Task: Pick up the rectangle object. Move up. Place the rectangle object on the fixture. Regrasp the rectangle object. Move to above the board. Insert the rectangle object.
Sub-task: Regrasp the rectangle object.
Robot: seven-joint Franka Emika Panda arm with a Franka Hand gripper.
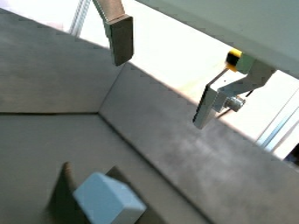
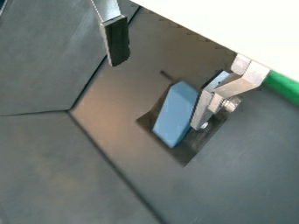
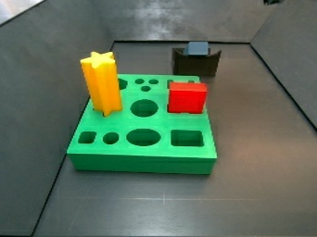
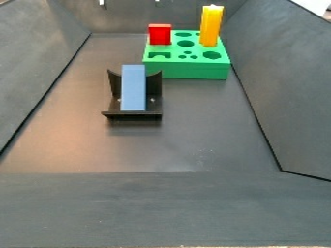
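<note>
Resting tilted on the fixture (image 4: 131, 105), rectangle object (image 4: 132, 86), at 7 o'clock from the board (image 4: 189, 56) in a side view. Hanging above it, gripper (image 2: 163, 61), released, flat silver fingers (image 2: 115, 39) spread wide with nothing between, block (image 2: 177, 115) well below the fingertips. Standing on the green slab, red cube (image 3: 187, 96) and yellow star post (image 3: 102, 83).

A dark grey matte floor (image 4: 195, 126) lies between sloping dark grey walls (image 4: 52, 68), with bright light beyond them.
</note>
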